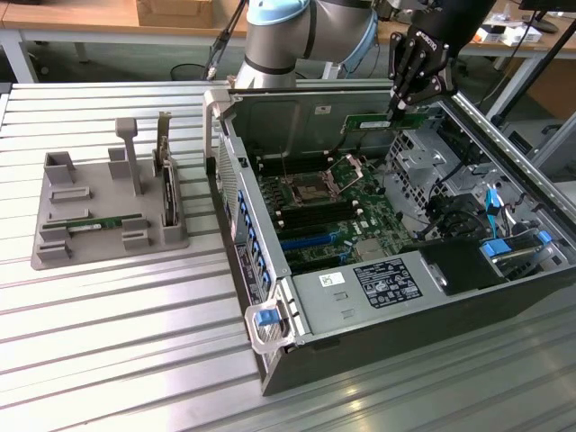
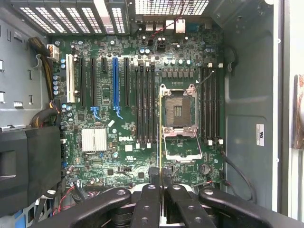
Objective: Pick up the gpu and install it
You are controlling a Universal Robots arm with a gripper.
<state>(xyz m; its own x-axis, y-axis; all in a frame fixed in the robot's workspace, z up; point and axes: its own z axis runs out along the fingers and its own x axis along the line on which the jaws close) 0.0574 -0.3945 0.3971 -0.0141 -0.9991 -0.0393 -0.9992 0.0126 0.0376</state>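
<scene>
A memory module, a thin green circuit-board stick with a white label, hangs level above the open computer case. My gripper is shut on the stick near its middle. In the wrist view my black fingers pinch the memory module, which I see edge-on as a thin line. Directly below it lies the green motherboard, with the long black memory slots and the open CPU socket to either side of that line.
A grey holder tray stands on the ribbed table at the exterior view's left, with another green stick lying in it and an upright dark card. Inside the case are cables, a black shroud and blue clips.
</scene>
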